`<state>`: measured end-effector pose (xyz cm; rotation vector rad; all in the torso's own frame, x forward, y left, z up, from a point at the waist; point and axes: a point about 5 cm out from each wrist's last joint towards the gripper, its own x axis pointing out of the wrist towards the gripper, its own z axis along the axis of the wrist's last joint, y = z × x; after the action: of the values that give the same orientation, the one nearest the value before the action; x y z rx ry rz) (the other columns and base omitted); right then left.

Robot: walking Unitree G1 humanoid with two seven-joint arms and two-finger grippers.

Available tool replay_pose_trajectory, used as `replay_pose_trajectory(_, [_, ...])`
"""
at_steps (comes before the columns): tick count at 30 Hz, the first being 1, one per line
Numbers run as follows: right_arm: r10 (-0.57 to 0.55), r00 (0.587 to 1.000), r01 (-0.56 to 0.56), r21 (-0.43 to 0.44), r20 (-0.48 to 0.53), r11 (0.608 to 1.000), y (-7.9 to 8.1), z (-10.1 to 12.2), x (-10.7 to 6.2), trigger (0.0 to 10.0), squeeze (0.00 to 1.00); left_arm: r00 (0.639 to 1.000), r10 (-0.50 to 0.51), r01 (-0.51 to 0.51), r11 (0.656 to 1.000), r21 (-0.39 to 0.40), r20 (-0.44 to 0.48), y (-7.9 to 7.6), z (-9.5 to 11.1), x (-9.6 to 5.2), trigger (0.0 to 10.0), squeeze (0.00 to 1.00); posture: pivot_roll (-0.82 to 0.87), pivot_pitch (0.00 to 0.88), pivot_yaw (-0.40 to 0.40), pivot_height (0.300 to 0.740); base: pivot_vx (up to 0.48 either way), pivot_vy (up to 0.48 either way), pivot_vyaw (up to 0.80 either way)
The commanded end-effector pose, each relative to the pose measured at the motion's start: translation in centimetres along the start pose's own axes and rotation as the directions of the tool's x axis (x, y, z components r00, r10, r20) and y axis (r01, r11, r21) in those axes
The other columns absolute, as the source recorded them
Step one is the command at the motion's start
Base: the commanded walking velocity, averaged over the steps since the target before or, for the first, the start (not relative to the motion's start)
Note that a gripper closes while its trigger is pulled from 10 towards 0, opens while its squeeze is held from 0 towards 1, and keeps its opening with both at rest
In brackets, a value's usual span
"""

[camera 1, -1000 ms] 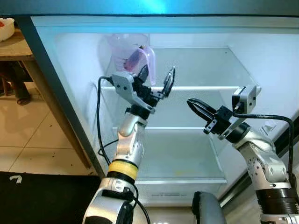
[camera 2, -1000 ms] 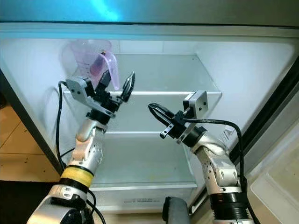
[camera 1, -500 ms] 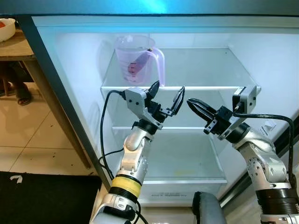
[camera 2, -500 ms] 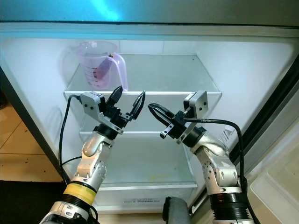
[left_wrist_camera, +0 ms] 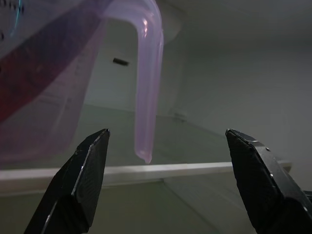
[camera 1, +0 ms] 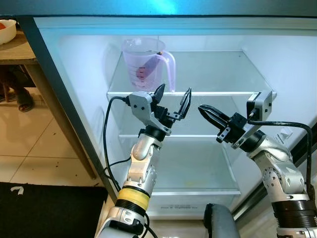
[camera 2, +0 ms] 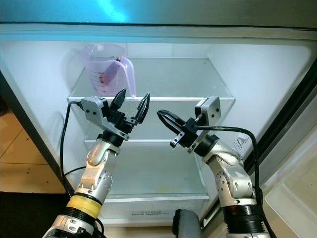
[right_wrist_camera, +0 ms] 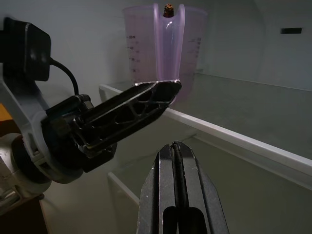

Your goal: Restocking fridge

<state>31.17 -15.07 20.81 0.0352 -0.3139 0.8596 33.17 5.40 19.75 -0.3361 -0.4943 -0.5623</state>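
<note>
Left gripper [camera 1: 172,99] jaws spread wide, holding nothing, just below and in front of the top shelf [camera 1: 218,92] front edge; purple measuring jug [camera 1: 146,63] stands upright at that shelf's left front. Right gripper [camera 1: 204,110] jaws pressed together, empty, beside the left one. Left wrist view shows the jug handle [left_wrist_camera: 147,73] between the open fingers; shelf right of jug is bare.

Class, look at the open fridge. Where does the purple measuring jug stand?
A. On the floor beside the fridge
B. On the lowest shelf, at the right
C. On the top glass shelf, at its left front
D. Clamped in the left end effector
C. The measuring jug stands upright on the top shelf at its left front corner, while the open left end effector sits below and in front of it, holding nothing.
</note>
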Motion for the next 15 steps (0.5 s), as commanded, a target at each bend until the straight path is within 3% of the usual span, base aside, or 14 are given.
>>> replay_pose_trajectory(1, [0.012, 1.000, -0.012, 0.003, -0.009, 1.000, 0.2, 0.0, -0.1, 10.0, 0.00, 1.000, 0.013, -0.012, 0.995, -0.095, 0.011, -1.8, -0.7, 0.2, 10.0, 0.00, -0.06, 0.051, -0.013, 0.420, 0.000, 0.000, 0.00])
replay_pose_trajectory(3, [0.013, 1.000, -0.013, 0.003, -0.011, 1.000, 0.2, -0.1, -0.2, 10.0, 0.00, 0.995, 0.094, -0.090, 0.984, -0.153, 0.021, -1.3, -0.8, -0.1, 10.0, 0.00, -0.06, 0.051, -0.013, 0.420, 0.000, 0.000, 0.00])
replay_pose_trajectory(7, [0.013, 1.000, -0.013, 0.002, -0.012, 1.000, 0.2, -0.1, -0.2, 10.0, 0.00, 0.989, 0.144, -0.137, 0.976, -0.170, 0.032, -1.0, -0.7, -0.5, 10.0, 0.00, -0.06, 0.051, -0.014, 0.420, 0.000, 0.000, 0.00])
replay_pose_trajectory(11, [0.016, 1.000, -0.016, 0.001, -0.014, 1.000, 0.1, 0.0, -0.2, 10.0, 0.00, 0.982, 0.182, -0.176, 0.978, -0.113, 0.049, -1.4, -0.7, -1.4, 10.0, 0.00, -0.06, 0.052, -0.017, 0.420, 0.000, 0.000, 0.00])
replay_pose_trajectory(15, [0.021, 1.000, -0.021, 0.002, -0.015, 1.000, 0.1, 0.0, -0.1, 10.0, 0.00, 0.986, 0.154, -0.149, 0.987, -0.067, 0.067, -1.9, -0.3, -1.6, 10.0, 0.00, -0.05, 0.053, -0.019, 0.420, 0.000, 0.000, 0.00])
